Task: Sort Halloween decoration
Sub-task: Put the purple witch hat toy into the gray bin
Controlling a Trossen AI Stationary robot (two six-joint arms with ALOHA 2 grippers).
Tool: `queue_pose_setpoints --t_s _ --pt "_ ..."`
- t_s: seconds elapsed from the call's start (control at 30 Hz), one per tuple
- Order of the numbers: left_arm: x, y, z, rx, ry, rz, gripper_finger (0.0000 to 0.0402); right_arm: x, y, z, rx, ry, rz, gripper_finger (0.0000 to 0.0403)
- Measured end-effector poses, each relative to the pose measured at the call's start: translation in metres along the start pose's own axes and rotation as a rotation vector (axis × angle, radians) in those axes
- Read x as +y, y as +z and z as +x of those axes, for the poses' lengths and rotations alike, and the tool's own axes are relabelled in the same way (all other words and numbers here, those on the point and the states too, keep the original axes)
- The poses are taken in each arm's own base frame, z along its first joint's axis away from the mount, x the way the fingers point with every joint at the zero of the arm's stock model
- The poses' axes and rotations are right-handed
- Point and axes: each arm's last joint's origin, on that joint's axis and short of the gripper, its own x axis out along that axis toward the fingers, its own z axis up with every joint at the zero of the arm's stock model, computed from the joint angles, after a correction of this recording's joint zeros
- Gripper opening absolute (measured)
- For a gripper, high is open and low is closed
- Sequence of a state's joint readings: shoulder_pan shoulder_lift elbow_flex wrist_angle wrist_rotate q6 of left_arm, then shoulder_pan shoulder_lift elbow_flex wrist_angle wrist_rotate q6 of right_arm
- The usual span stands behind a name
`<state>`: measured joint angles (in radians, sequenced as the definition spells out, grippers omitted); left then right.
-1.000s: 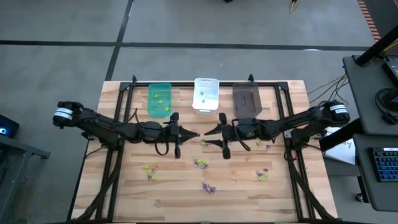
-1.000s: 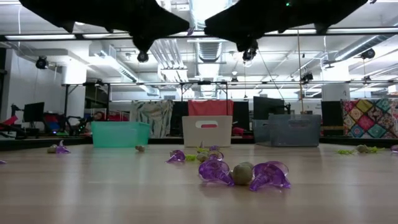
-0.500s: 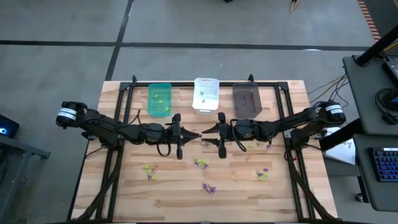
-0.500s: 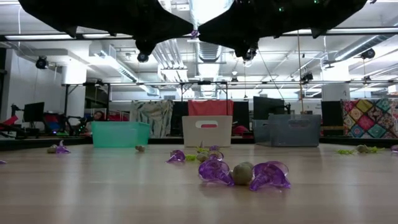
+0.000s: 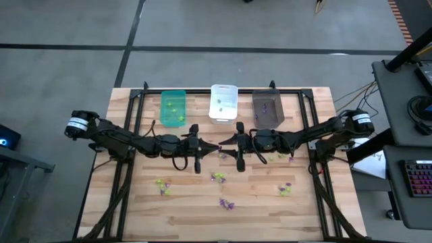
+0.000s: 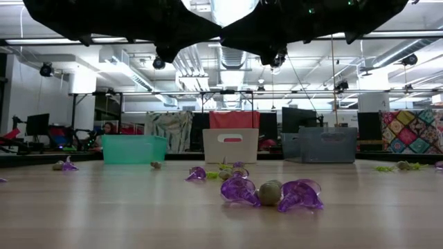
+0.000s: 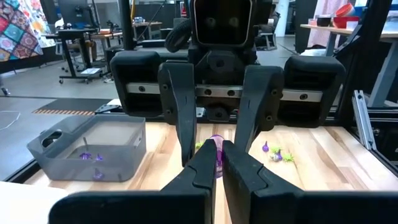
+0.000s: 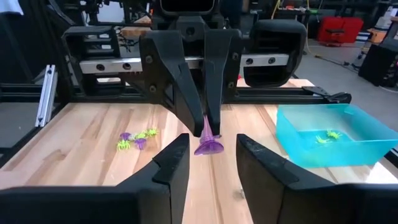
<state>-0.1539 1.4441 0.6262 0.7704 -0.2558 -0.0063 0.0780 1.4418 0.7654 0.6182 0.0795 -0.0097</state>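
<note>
Purple plastic, a small cone-shaped spiky trinket [image 8: 208, 145], hangs pinched by its tip between the pressed-together fingers of the left gripper [image 5: 214, 147], above the bare planks just in front of the white rectangular bin [image 5: 223, 102]. The right gripper [image 5: 225, 143] faces it tip to tip, its fingers [image 8: 171, 163] spread on either side of the trinket and not touching it.

The teal bin [image 5: 173, 108] stands just left of the white bin and the dark grey bin [image 5: 267, 108] just right, all three along the far edge of the wooden slatted table [image 5: 135, 209]. Loose purple and yellow-green trinkets [image 5: 226, 203] lie in small clusters well in front of the white bin, towards the near edge, with open boards between them.
</note>
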Motion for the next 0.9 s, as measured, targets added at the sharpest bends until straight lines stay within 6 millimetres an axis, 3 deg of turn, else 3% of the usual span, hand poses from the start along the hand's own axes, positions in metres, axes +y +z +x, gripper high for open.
queue_pose_setpoints --t_s 0.37,0.67,0.9 --pt "0.0001 -0.0004 0.0000 0.003 0.002 0.007 0.0000 0.0001 -0.0004 0.0000 0.004 -0.002 0.000 0.0026" --pt "0.0011 -0.0007 -0.0002 0.007 0.042 0.002 0.0001 -0.0001 -0.0009 -0.0001 0.007 -0.004 0.002 0.0016" --pt "0.0012 -0.0018 -0.0002 0.019 0.045 0.003 0.0023 -0.0002 -0.0006 -0.0001 0.005 -0.004 0.001 0.0017"
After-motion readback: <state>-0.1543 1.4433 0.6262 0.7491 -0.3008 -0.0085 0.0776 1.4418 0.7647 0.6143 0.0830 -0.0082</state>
